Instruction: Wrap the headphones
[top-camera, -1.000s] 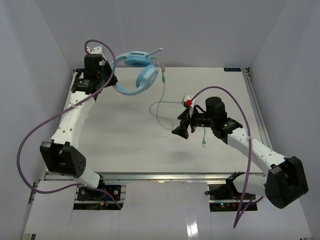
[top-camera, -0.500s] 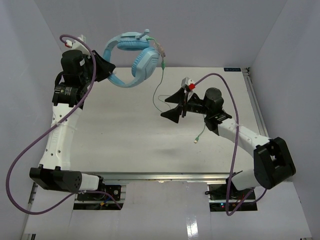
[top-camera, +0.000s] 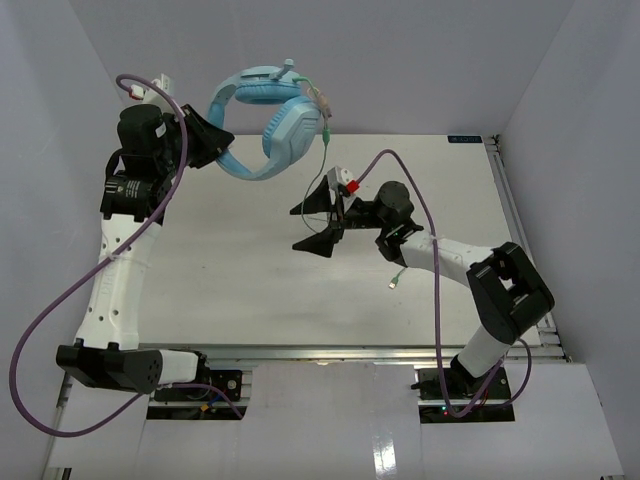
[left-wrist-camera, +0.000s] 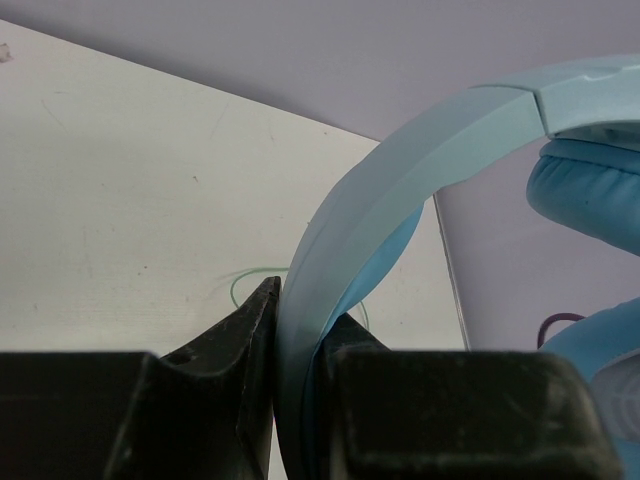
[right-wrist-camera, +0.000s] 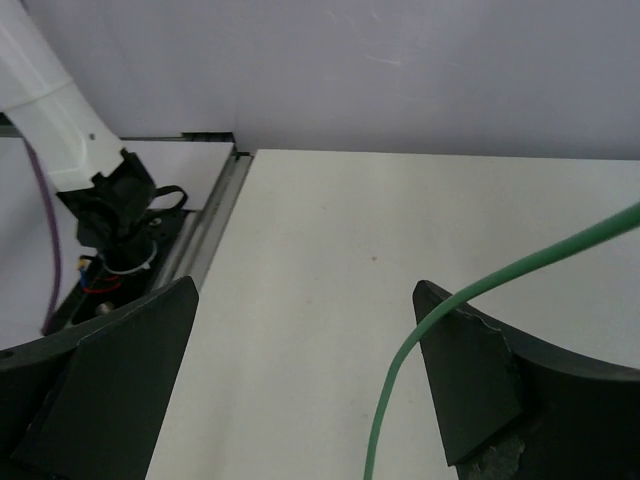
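Observation:
The light blue headphones (top-camera: 262, 118) hang in the air above the table's back edge. My left gripper (top-camera: 212, 140) is shut on the headband (left-wrist-camera: 400, 170), which runs between both jaws in the left wrist view; an earcup (left-wrist-camera: 590, 190) shows at the right. The thin green cable (top-camera: 326, 150) drops from an earcup to the table and ends in a plug (top-camera: 393, 283). My right gripper (top-camera: 309, 226) is open at mid-table, just below the headphones. In the right wrist view the cable (right-wrist-camera: 420, 340) passes between its fingers (right-wrist-camera: 470, 380), close to the right one.
White table (top-camera: 230, 270) with a metal rail (top-camera: 505, 200) along the right side and walls close on three sides. Purple robot cables loop beside both arms. The left arm's base (right-wrist-camera: 115, 215) and the table's edge show in the right wrist view.
The left arm raised the headphones higher and now holds them still. The right gripper moved left and up toward the hanging cable, and the plug was dragged slightly.

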